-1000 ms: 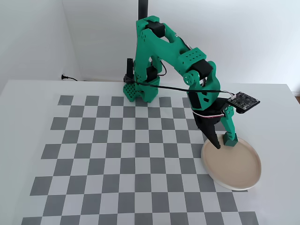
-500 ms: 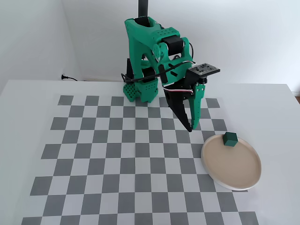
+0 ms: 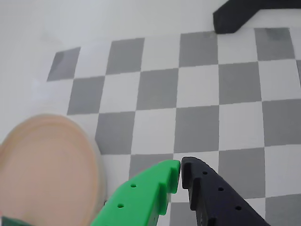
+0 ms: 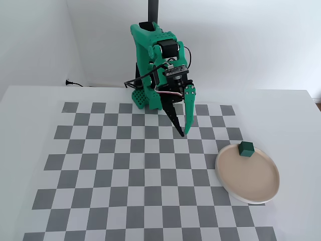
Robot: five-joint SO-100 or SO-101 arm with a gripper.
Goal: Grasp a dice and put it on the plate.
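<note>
The dice (image 4: 246, 148) is a small dark green cube sitting on the far edge of the plate (image 4: 251, 181), a round beige-pink plate with a white rim at the right of the fixed view. In the wrist view the plate (image 3: 44, 169) fills the lower left, and a dark green bit at its bottom edge (image 3: 11, 221) may be the dice. My gripper (image 4: 183, 134) hangs above the checkerboard, left of the plate and apart from it. Its green and black jaws are shut with nothing between them (image 3: 181, 176).
A grey-and-white checkerboard mat (image 4: 125, 165) covers the white table. The green arm base (image 4: 150, 75) stands at the mat's far edge. A black stand foot (image 3: 244, 14) shows at the top right of the wrist view.
</note>
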